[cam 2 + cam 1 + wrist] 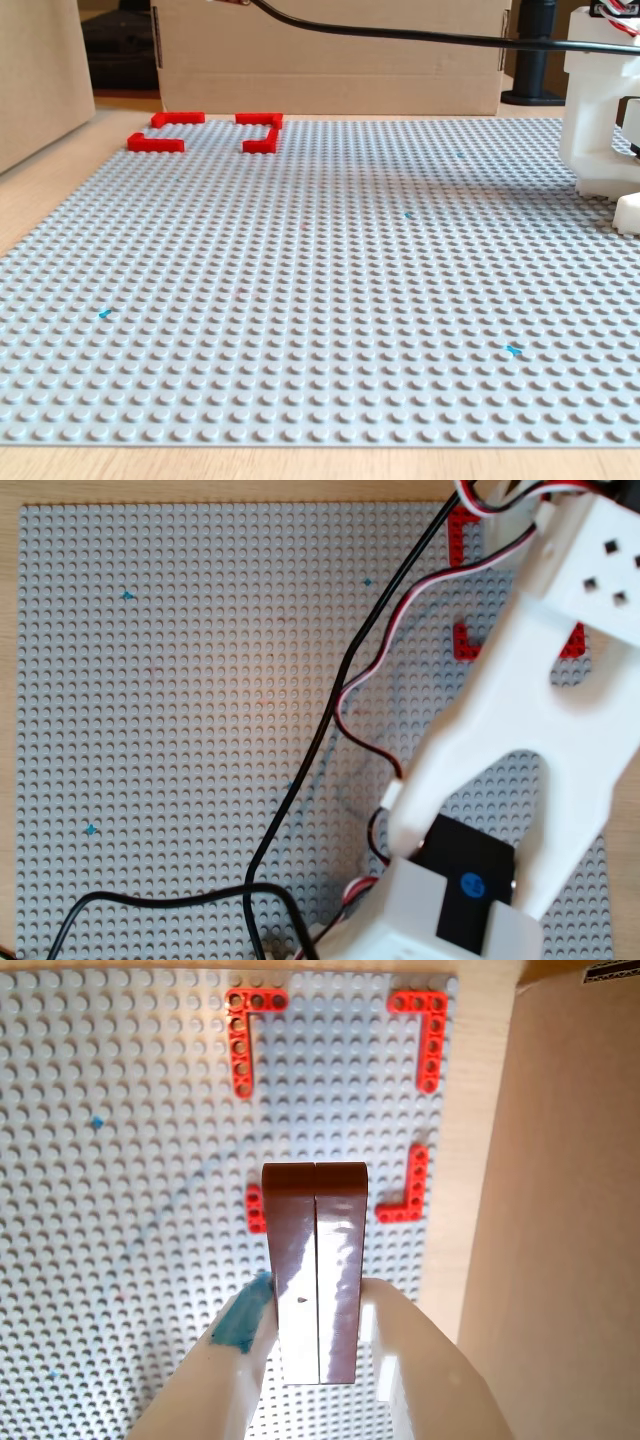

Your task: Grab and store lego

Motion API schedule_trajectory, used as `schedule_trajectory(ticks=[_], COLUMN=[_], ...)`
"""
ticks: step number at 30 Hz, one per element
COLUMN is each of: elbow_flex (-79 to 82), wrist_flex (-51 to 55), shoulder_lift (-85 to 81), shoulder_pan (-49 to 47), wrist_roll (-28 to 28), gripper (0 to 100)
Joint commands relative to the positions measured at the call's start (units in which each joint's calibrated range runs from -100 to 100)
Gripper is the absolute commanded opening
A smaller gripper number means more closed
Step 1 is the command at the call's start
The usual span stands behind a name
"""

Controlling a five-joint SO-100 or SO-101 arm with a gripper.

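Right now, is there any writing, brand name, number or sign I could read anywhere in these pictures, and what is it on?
No readable words or numbers in any view.
Blue round sticker on the black motor, overhead view: a mark on it, too blurred to read.
Black-and-white patterned strip at the top right corner of the wrist view: too small to read.
The brown lego in the pincer, the red corner pieces and the grey baseplate: no lettering visible.

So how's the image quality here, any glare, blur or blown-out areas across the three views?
Wrist view: glossy highlights streak the lego held in the end effector, and the end effector's white fingers are soft. Overhead view: the arm is bright and slightly blurred, with a warm light patch on the baseplate. Fixed view: the near studs are sharp, the red corner pieces softer.
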Motion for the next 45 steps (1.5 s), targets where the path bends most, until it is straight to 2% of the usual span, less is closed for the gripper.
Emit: schedule_trajectory(ticks=[1, 12, 23, 32, 45], elbow_flex=[-2.33, -3.06, -6.5, -6.41, -6.96], wrist_flex=[-2.54, -3.76, -4.02, -9.08, -8.55], shoulder_lift=[-2.87, 2.38, 2.89, 3.06, 8.14], shoulder_pan=[2.04, 2.04, -1.0, -2.04, -2.12], wrist_roll=[0.43, -0.25, -4.54, -4.59, -4.02], gripper=[1, 1, 1, 1, 1])
